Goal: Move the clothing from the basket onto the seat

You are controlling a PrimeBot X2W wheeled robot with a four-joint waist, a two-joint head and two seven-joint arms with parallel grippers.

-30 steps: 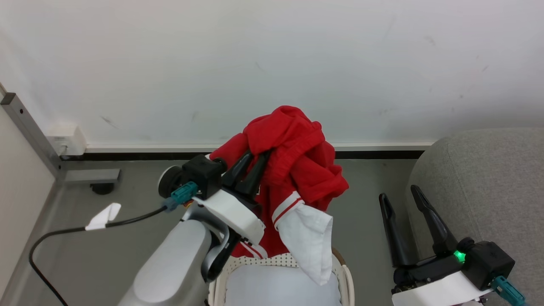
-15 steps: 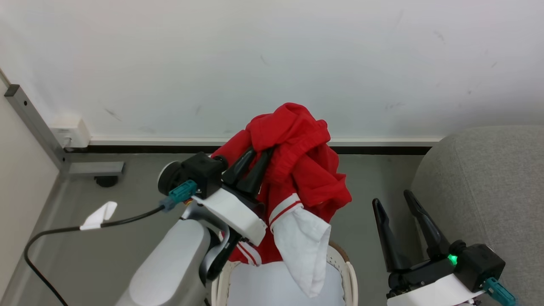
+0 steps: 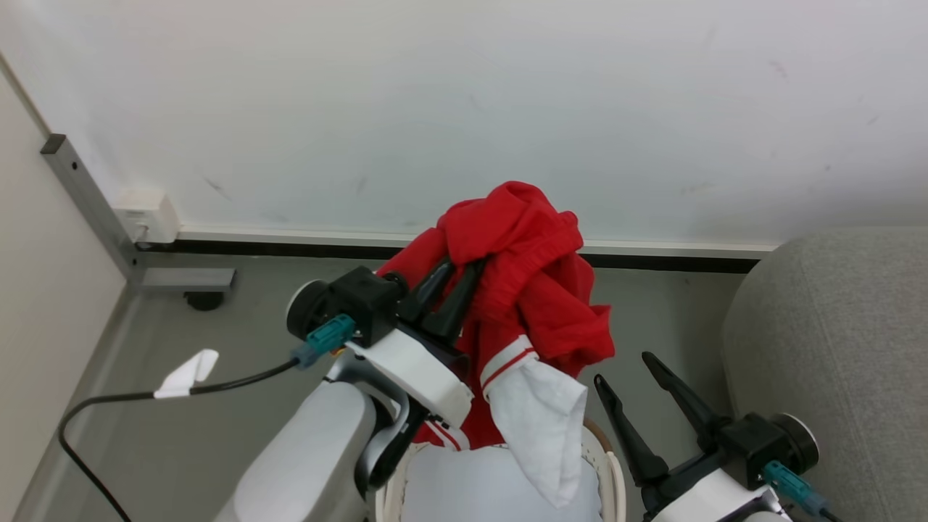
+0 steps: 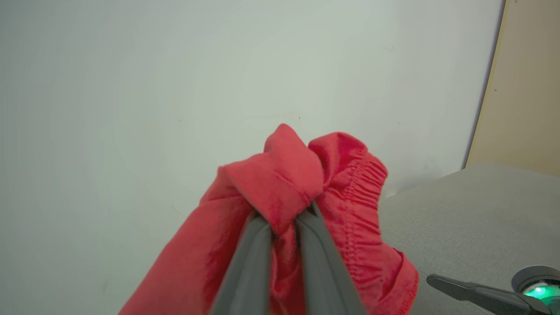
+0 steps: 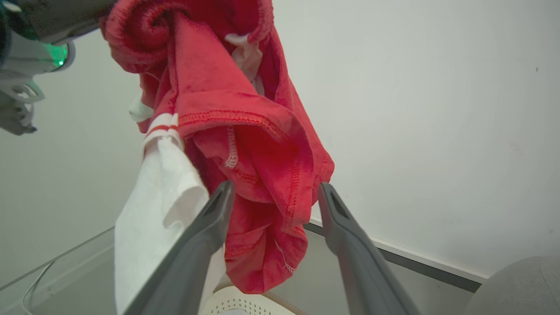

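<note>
Reaching up and forward from the lower left, the pale left forearm [image 3: 304, 449] angles toward the white wall [image 3: 435, 109]. Its left gripper [image 3: 464, 268] is clamped tight on a bunched fold of the red clothing [image 3: 540, 290], which hangs in the air above the cream basket [image 3: 615, 471]. A white pocket lining [image 3: 540, 428] dangles over the pale liner [image 3: 449, 489]. In the left wrist view the two fingers [image 4: 253, 258] pinch the cloth beside its elastic band. The right gripper [image 3: 622, 368] rises at the lower right, its prongs spread wide and holding nothing, tilted left toward the hanging hem. Whether it touches the cloth I cannot tell. The grey sofa [image 3: 834, 326] sits to the right.
</note>
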